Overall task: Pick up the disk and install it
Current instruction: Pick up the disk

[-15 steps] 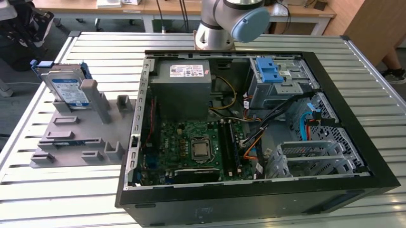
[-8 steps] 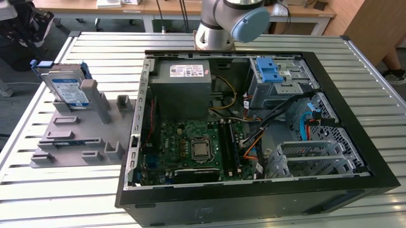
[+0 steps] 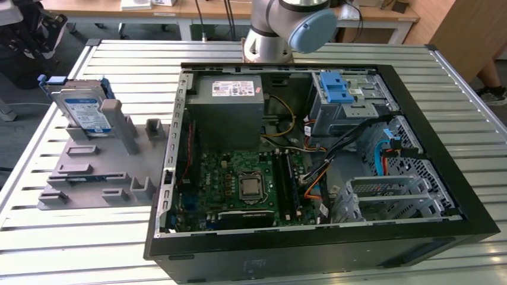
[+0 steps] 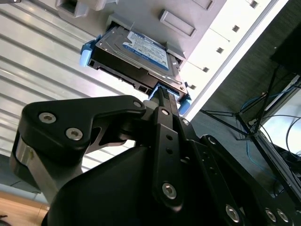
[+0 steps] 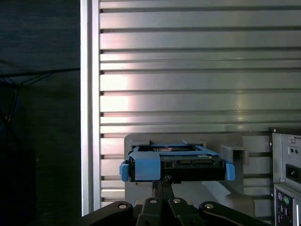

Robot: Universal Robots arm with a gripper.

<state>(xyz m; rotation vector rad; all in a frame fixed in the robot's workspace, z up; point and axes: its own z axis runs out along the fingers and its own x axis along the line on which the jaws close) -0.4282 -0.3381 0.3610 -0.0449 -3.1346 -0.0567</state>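
blue-framed disk (image 5: 178, 167) stands upright in a grey holder (image 5: 233, 153), ahead of my pressed-together claw (image 5: 162, 181), probably to offer its edge.

arm (image 3: 279, 28) upright over base, blue-capped joint; hand (image 5: 162, 181) pointed down, fingertips pressed together, linkages folded inward.

Bare slats (image 3: 103, 237) ring the disk (image 3: 87, 113) and its holder (image 3: 103, 178); cables (image 3: 348, 139) crowd the drive cage (image 3: 352, 104).
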